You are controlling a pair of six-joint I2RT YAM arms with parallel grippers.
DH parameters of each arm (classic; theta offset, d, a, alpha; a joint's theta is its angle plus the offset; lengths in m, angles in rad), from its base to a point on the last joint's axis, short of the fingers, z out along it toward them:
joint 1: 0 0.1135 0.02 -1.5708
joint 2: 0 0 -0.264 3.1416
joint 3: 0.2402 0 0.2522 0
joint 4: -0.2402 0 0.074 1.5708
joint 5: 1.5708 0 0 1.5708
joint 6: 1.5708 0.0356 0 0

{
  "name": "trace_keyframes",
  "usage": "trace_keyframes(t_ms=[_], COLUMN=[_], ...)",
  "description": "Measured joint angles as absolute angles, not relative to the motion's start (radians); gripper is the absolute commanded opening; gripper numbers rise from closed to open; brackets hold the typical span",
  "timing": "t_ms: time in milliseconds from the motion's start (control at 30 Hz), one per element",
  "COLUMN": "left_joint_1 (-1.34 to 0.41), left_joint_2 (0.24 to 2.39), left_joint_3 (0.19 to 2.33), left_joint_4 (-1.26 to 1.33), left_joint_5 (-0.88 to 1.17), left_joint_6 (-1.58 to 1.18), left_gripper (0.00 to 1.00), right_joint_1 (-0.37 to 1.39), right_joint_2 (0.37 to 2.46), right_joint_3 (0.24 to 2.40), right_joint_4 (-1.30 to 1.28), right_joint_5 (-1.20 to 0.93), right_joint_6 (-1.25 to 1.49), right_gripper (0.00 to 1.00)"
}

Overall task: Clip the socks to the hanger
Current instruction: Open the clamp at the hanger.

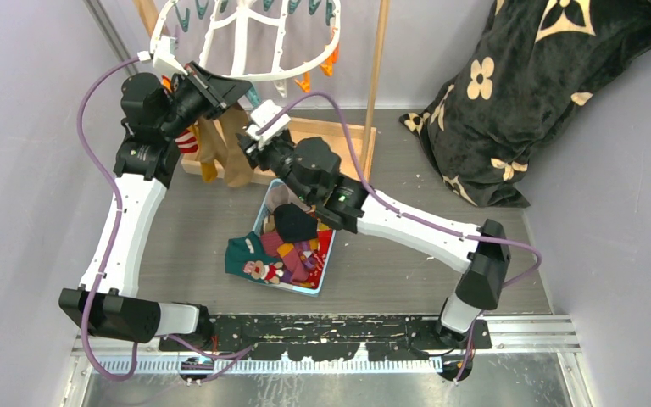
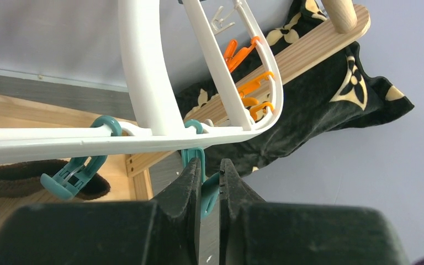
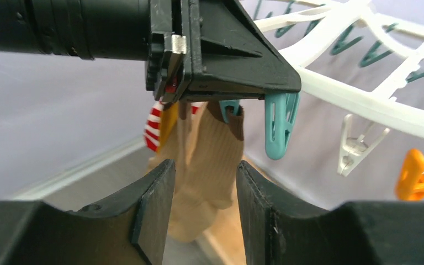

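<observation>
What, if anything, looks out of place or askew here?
One teal sock hangs over the bin's left rim onto the table instead of lying inside. Otherwise nothing odd: the left tool pinches a teal clip on the hanger.

Open gap between right gripper [image 3: 201, 204] fingers, tan sock [image 3: 210, 154] just behind it. Left gripper [image 2: 210, 168] and teal clip [image 3: 280, 124] block overhead; hanger rim [image 3: 364, 102] seemingly crowds the right.

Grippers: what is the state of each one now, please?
Left gripper: closed on a teal clip.
Right gripper: open, facing the tan sock.
</observation>
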State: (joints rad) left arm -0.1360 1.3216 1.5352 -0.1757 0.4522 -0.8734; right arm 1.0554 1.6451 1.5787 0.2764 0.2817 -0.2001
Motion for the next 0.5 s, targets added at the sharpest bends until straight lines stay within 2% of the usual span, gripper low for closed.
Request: trace_keyframes(t_ms=[167,500], left_joint_1=[-0.136,-0.136], left_joint_2=[1.322,1.322], left_joint_3=[1.537,1.542], left_joint_4=[-0.18,-0.194], left_joint_5=[0.444,0.431], left_joint_6=[-0.87,-0.858], left_gripper=[0.06,0.07], right_joint_1=[1.093,1.116], right_joint_2=[1.741,1.901], right_joint_3=[1.647,1.742], right_joint_4=[0.303,0.464], right_joint_5=[0.432,0.591], right_joint_6=[-0.432,-0.739], right_gripper=[0.47,0.3])
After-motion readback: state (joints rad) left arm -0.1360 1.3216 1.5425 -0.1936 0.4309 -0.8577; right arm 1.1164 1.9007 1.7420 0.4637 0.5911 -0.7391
